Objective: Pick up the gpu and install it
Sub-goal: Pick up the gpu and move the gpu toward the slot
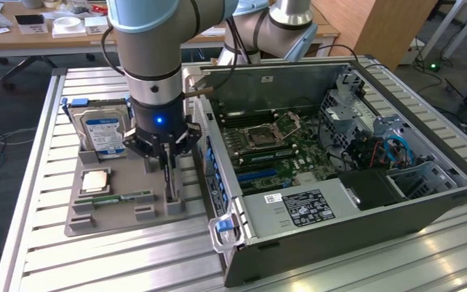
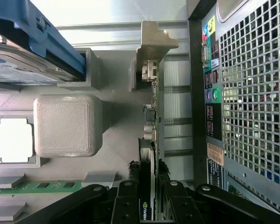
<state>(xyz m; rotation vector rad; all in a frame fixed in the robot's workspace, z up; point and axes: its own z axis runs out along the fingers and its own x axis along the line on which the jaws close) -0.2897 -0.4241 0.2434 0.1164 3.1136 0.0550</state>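
gripper (image 2: 147, 175) clamped on top edge of gpu (image 2: 150, 126), card upright in grey tray (image 1: 104, 225) slot just beside pc case (image 1: 339, 219).

silver arm (image 1: 148, 55), pale blue caps (image 1: 160, 15), black fingers (image 2: 126, 200), blue wrist light (image 1: 159, 120).

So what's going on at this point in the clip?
The robot arm has its claw down over the gray parts tray, with its fingers closed on either side of the graphics card. The card stands on edge in its slot and looks seated in the tray, not lifted. The open computer case sits right beside the tray.
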